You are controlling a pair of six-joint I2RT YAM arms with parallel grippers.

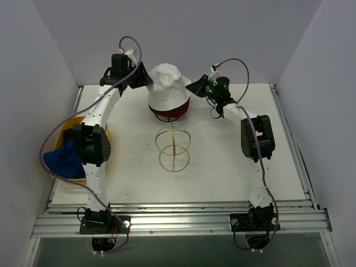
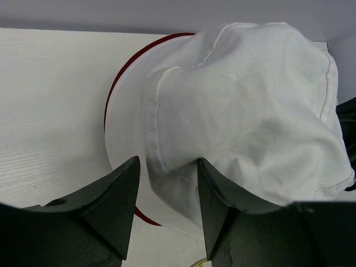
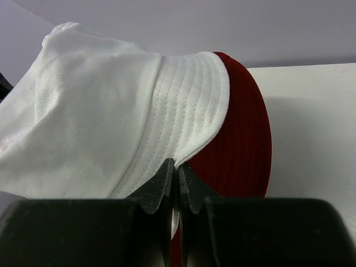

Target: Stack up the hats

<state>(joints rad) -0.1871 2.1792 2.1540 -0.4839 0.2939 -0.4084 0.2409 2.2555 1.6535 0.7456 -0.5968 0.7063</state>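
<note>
A white bucket hat [image 1: 168,84] sits over a dark red bucket hat [image 1: 178,107] on a wire stand at the back middle of the table. My right gripper [image 1: 196,87] is at the stack's right side. In the right wrist view it [image 3: 177,166] is shut on the edge of the white hat's brim [image 3: 189,111], with the dark red brim [image 3: 245,139] behind. My left gripper [image 1: 146,81] is at the stack's left. Its jaws [image 2: 167,161] stand open around a fold of the white hat [image 2: 245,105]. A blue hat [image 1: 62,158] lies in the tub at the left.
A gold wire sphere frame [image 1: 173,148] stands in the middle of the table, in front of the stack. A black wire frame [image 1: 167,117] shows under the dark red hat. The yellow tub [image 1: 71,124] sits at the table's left edge by the left arm.
</note>
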